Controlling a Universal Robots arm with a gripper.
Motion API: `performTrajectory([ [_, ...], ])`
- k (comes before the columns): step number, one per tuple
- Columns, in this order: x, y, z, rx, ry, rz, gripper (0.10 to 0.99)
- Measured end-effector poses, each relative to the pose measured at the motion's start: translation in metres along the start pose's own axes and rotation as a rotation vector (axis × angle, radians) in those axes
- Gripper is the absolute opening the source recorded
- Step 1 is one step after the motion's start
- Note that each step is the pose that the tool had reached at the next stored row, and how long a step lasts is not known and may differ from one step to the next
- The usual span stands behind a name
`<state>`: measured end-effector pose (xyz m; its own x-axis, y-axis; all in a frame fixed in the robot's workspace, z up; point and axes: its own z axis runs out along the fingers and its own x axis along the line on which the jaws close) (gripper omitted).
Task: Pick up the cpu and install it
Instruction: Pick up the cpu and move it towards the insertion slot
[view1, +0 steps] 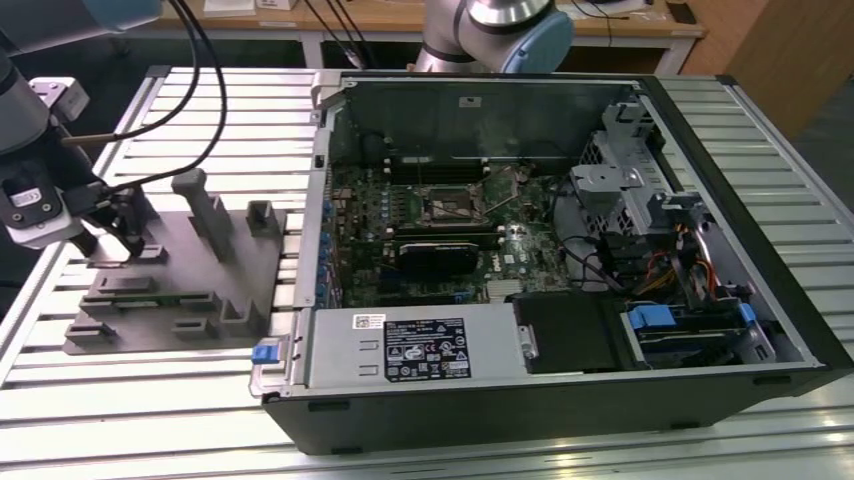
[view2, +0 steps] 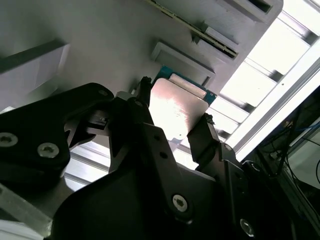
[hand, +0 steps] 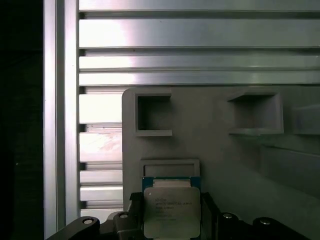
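Hand (view2: 175, 106) clasping cpu (hand: 171, 212), cpu partly hidden behind fingers (view2: 201, 141)

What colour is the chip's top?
The cpu top is silvery grey, clearest in the first wrist view.

The gripper (view1: 131, 248), clamped on the cpu (hand: 171, 210), sits low over the grey fixture (view1: 200, 295) at the exterior view's left. Just to its right stand the tall fixture posts (view1: 203, 210), and past them rises the side wall (view1: 320, 190) of the open computer case. Black cables (view1: 200, 90) hang over the far left of the slatted table (view1: 227, 110). Inside the case the room above the socket (view1: 447, 205) is free. A drive cage (view1: 641, 195) crowds the socket's right and a black module (view1: 434, 257) lies on its near side.
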<state>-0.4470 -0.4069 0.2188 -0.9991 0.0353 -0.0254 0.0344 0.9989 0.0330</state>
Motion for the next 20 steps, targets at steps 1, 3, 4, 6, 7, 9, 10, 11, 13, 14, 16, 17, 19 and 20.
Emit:
performTrajectory([
  [1,0.0,0.0,-0.001,0.0,0.0001,0.0,0.545],
  [3,-0.0001,0.0001,-0.0029,0.0,0.0001,0.0,0.545],
  [4,-0.0001,0.0001,-0.0038,0.0,0.0001,0.0,0.545],
  [6,-0.0001,0.0002,-0.0055,0.0,0.0,0.0,0.545],
  [7,-0.0002,0.0002,-0.0064,0.0,0.0,0.0,0.545],
  [9,-0.0002,0.0003,-0.0082,0.0,0.0,0.0,0.545],
  [10,-0.0002,0.0003,-0.0091,0.0,0.0001,0.0,0.545],
  [11,-0.0003,0.0003,-0.0101,0.0,0.0001,0.0,0.545],
  [13,-0.0003,0.0004,-0.0119,0.0,0.0,0.0,0.545],
  [14,-0.0003,0.0004,-0.0129,0.0,0.0,0.0,0.545],
  [16,-0.0004,0.0005,-0.0152,0.0,0.0001,0.0,0.545],
  [17,-0.0004,0.0006,-0.0163,0.0,0.0001,0.0,0.545],
  [19,-0.0005,0.0006,-0.0186,0.0,0.0,0.0,0.545],
  [20,-0.0005,0.0007,-0.02,0.0,0.0,0.0,0.545],
])
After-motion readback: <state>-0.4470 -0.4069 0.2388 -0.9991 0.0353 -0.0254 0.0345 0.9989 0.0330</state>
